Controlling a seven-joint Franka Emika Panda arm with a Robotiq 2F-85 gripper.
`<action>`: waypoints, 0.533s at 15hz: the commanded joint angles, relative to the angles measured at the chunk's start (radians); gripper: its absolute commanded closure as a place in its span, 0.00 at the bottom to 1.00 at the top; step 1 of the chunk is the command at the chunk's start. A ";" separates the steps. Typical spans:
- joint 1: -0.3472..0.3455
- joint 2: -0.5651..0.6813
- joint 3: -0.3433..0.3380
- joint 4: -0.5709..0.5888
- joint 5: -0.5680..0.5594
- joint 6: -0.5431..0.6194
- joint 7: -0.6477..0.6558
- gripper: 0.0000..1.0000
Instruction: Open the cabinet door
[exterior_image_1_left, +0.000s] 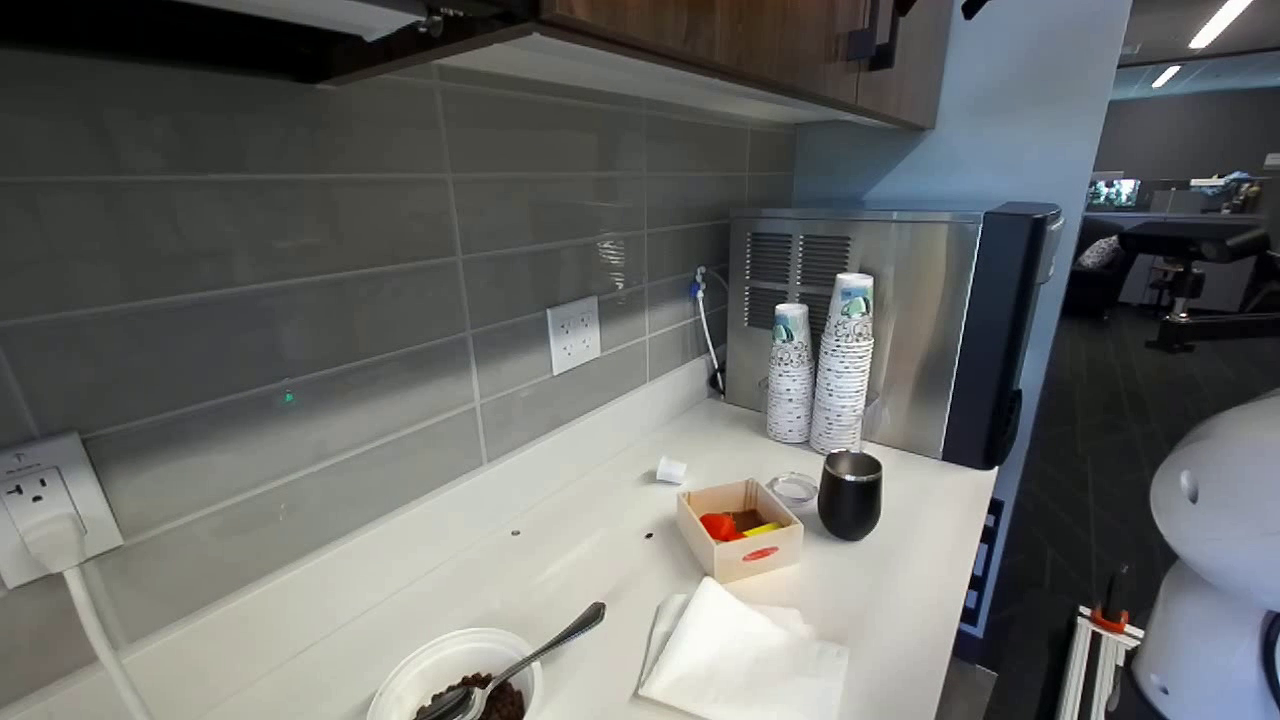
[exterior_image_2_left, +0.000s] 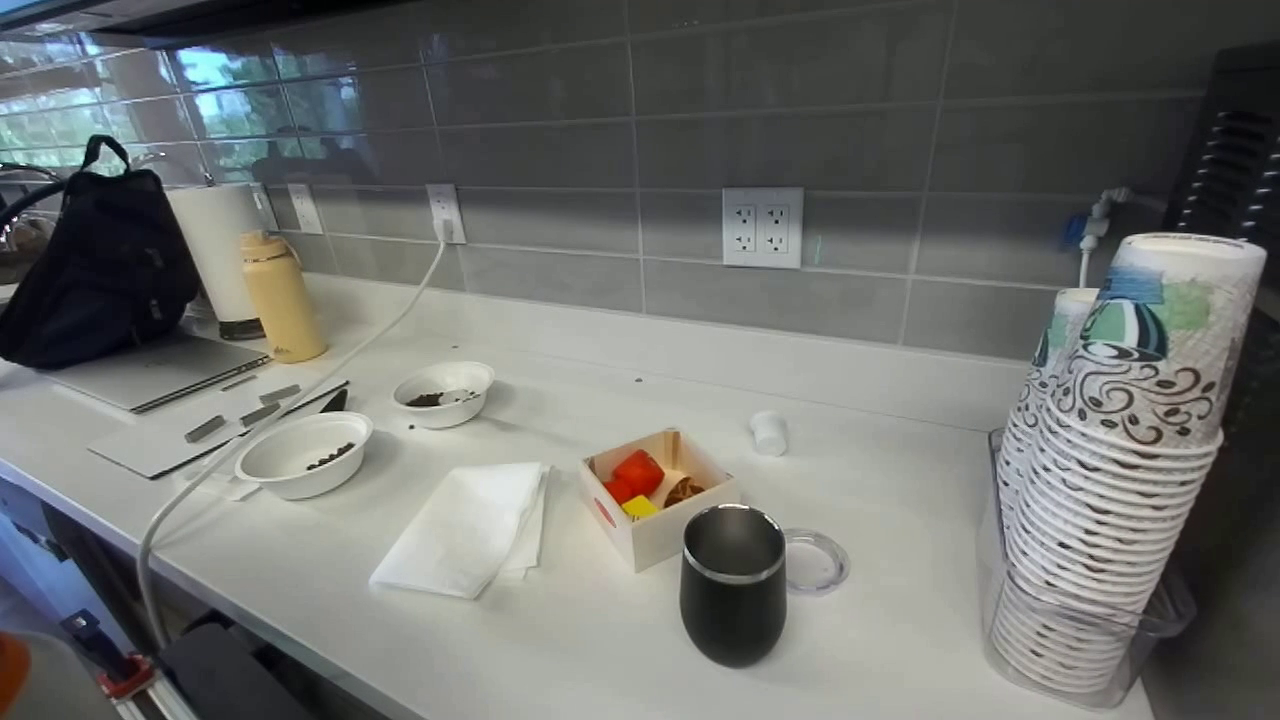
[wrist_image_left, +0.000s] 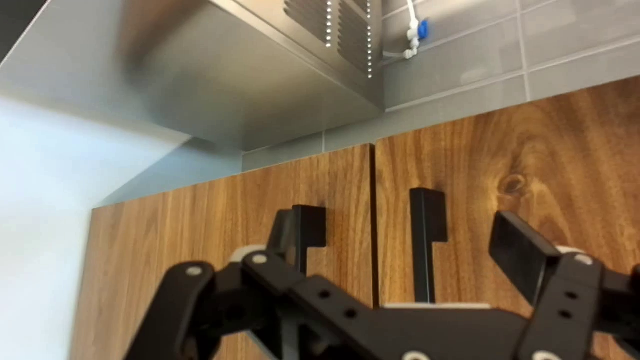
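Two brown wood cabinet doors stand side by side in the wrist view, the left door (wrist_image_left: 210, 225) and the right door (wrist_image_left: 480, 155). A narrow dark gap parts them and both look shut. Each has a black bar handle near the gap: left handle (wrist_image_left: 312, 225), right handle (wrist_image_left: 425, 230). My gripper (wrist_image_left: 400, 240) is open and empty in front of them. Its left finger overlaps the left handle's side; I cannot tell if they touch. Its right finger is right of the right handle. In an exterior view the cabinet door (exterior_image_1_left: 720, 40) and gripper tips (exterior_image_1_left: 938, 7) show at the top.
A steel appliance (exterior_image_1_left: 905, 300) stands below the cabinet, with stacked paper cups (exterior_image_1_left: 845, 380) before it. The counter holds a black tumbler (exterior_image_2_left: 733, 600), a wooden box (exterior_image_2_left: 650, 540), napkins (exterior_image_2_left: 465, 530) and white bowls (exterior_image_2_left: 300, 470). A grey tiled wall (exterior_image_1_left: 250, 230) is behind.
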 joint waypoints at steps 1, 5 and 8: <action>0.076 -0.006 -0.053 0.073 0.060 -0.163 -0.084 0.00; 0.093 -0.029 -0.053 0.116 0.053 -0.363 -0.131 0.00; 0.090 -0.043 -0.033 0.134 0.029 -0.498 -0.148 0.00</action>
